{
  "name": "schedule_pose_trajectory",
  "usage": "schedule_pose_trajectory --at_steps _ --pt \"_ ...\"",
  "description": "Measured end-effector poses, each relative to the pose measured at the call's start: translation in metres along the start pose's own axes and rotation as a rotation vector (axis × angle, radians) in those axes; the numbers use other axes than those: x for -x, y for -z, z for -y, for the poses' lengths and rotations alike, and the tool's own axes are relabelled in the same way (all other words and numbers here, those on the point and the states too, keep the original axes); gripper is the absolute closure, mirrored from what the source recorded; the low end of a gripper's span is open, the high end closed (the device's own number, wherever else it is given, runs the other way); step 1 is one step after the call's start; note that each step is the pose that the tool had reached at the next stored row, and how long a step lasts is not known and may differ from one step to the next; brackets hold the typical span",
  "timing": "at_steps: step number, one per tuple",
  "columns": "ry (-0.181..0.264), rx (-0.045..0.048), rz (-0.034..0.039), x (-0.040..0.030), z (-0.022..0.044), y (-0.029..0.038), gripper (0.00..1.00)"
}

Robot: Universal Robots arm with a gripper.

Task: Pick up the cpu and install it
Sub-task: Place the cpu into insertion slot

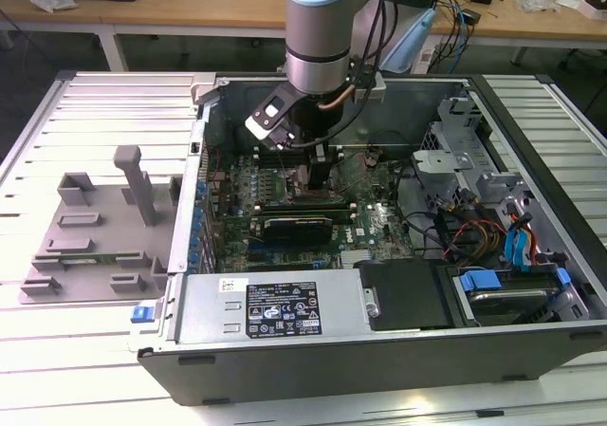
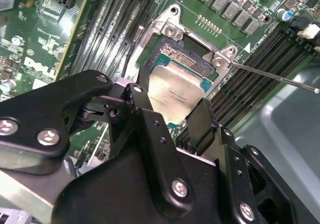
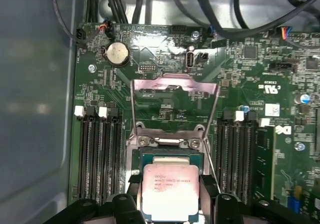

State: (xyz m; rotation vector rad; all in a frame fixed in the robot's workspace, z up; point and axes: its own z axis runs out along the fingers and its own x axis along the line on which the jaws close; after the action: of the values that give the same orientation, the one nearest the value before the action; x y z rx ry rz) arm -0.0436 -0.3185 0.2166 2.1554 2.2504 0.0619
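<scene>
Hanging just over the open socket (image 3: 170, 156), cpu (image 3: 170, 191) with silvery top up, clamped by two opposite edges between the fingers (image 3: 134, 183). Socket lies directly beneath the cpu. Load bracket (image 3: 174, 87) raised beyond it. All inside the computer case (image 1: 379, 341), mid-tabletop (image 1: 95, 350).

In the exterior view, your silver-and-pale-blue jointed arm (image 1: 322, 18) comes straight down from above, its wrist held vertical. The black two-fingered metal claw (image 2: 172, 104) points downward. Its fingers (image 2: 200, 116) are clamped against opposite edges of the small, flat, silvery square cpu (image 3: 170, 194) — it sits level between them.
</scene>
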Motion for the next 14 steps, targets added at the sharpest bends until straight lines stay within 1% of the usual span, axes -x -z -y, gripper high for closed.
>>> schedule_pose_trajectory --at_steps 1,4,7,9,14 --pt "-0.001 -0.0001 0.0 -0.0001 0.0001 -0.0024 0.45" --pt "-0.002 -0.0001 0.0 -0.0001 0.0003 -0.0068 0.45" --pt "-0.002 0.0 0.0 -0.0002 0.0016 -0.008 0.45" --pt "-0.002 -0.0002 0.0002 -0.0002 0.0023 -0.0104 0.45" --pt "-0.003 -0.0001 0.0001 -0.0002 0.0035 -0.0134 0.45"
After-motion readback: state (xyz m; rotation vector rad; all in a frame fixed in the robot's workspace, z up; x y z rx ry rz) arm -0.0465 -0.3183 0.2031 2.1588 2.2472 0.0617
